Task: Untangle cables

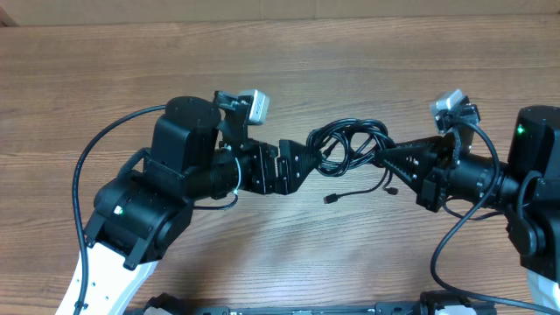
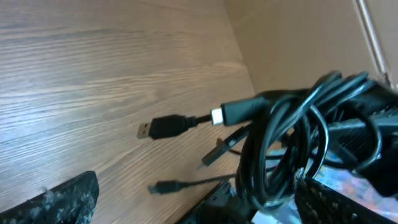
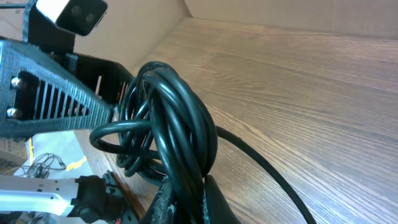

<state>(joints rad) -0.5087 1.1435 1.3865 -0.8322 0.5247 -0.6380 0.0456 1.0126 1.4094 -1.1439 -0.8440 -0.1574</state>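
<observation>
- The left gripper (image 1: 302,160) was seen with its jaws spread wide and nothing held. Its tips were just beside the left flank of the bundle, and whether a strand was touched could not be told.
- The cables (image 1: 350,142) were found bunched in a tight coil of several black loops about the middle of the desk (image 1: 105,70), well away from its far edge. They appeared to be wholly lifted off the wood.
- The cords were judged light and limp, with smooth jackets likely to slide through a loose pinch. The loops were expected to cinch tighter if any one strand were tugged hard.
- A USB plug (image 2: 152,129) and a smaller plug (image 2: 158,185) were seen trailing free of the coil on the side toward the near edge.
- These loose ends were judged the best places to be taken hold of. The cord just behind each plug was preferred to the plug body, so that each tail could be drawn back through the coil.
- The right gripper (image 1: 382,157) was closed on the right side of the bundle, with several strands pinched between its fingers (image 3: 186,202). An anchor was thus judged to be provided, against which a pull could be made.
</observation>
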